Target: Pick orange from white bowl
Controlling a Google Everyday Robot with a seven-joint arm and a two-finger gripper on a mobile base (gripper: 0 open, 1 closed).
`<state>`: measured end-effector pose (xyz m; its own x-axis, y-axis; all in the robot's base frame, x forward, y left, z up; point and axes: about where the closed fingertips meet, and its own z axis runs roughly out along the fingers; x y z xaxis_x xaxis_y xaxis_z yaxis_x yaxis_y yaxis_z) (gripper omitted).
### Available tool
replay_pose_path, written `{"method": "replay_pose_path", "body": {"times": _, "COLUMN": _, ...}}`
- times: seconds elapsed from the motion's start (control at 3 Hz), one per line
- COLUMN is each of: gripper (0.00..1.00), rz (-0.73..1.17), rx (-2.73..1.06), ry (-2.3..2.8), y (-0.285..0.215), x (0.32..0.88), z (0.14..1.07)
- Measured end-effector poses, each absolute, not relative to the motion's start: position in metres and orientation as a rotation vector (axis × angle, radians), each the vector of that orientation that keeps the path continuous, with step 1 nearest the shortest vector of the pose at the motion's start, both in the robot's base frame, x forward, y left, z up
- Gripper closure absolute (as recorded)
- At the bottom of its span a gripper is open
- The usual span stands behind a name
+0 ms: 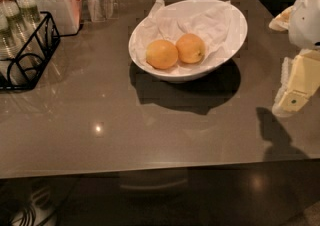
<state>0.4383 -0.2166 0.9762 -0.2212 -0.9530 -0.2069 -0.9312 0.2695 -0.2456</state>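
End effector [292,97] at right edge, grip unclear, orange [190,48] well apart in white bowl [235,25]

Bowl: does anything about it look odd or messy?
Only the paper poking over the bowl at its back-left rim. The orange and paler fruit lie inside, touching; nothing spilled. The gripper hangs right of it, apart.

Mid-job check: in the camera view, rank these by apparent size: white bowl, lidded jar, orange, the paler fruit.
1. white bowl
2. white lidded jar, though it stands farther back
3. paler fruit and orange: nearly alike, so not ranked
The claw is at the right edge, apart from the bowl.
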Motion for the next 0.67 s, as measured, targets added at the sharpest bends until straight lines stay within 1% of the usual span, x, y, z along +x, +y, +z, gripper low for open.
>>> {"method": "replay_pose_path", "body": {"times": 0.33, "gripper": 0.00, "rz": -0.099, "rx": -1.724, "ry": 2.219, "y": -0.214, "x": 0.441, "z": 0.979}}
{"method": "replay_pose_path", "body": {"times": 0.67, "gripper": 0.00, "rz": -0.068, "rx": -1.788, "ry": 2.112, "y": -0.186, "x": 0.468, "z": 0.994}}
